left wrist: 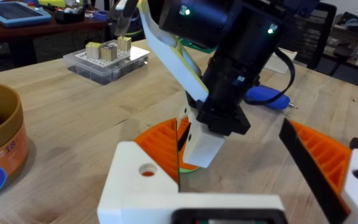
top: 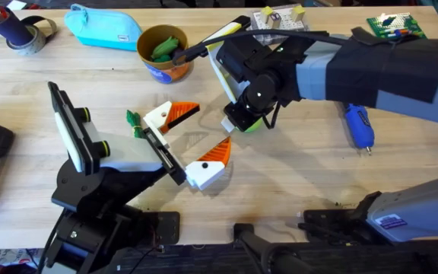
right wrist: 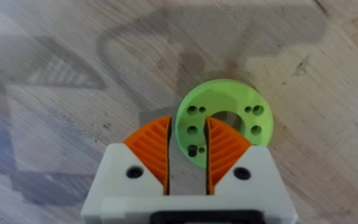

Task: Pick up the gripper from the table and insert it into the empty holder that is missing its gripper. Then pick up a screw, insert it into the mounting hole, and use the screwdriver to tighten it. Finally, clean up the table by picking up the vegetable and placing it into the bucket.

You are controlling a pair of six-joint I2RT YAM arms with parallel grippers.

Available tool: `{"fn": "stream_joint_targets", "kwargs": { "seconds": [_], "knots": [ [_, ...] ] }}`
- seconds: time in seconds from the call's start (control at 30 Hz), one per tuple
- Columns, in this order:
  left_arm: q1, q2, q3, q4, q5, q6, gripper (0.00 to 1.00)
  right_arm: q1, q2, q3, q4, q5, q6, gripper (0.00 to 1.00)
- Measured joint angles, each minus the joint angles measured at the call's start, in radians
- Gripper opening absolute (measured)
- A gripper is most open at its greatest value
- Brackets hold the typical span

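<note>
The right gripper (right wrist: 188,149) pointed down just above the table (top: 295,175), pads partly open, holding nothing, while the left gripper (top: 192,137) rested beside it, spread wide.

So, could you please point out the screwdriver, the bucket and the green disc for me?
screwdriver (top: 359,125): overhead view, middle of its blue body.
bucket (top: 155,70): overhead view, its orange front wall.
green disc (right wrist: 229,107): right wrist view, top of its flat face.
</note>
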Motion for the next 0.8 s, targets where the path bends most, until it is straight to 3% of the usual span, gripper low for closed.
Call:
{"fn": "stream_joint_targets", "kwargs": {
  "seconds": [0.8],
  "knots": [
    [0.000, 0.000, 0.000, 0.002, 0.000, -0.001, 0.990, -0.002, -0.009, 0.000, -0.147, 0.002, -0.003, 0.297]
  ]
}}
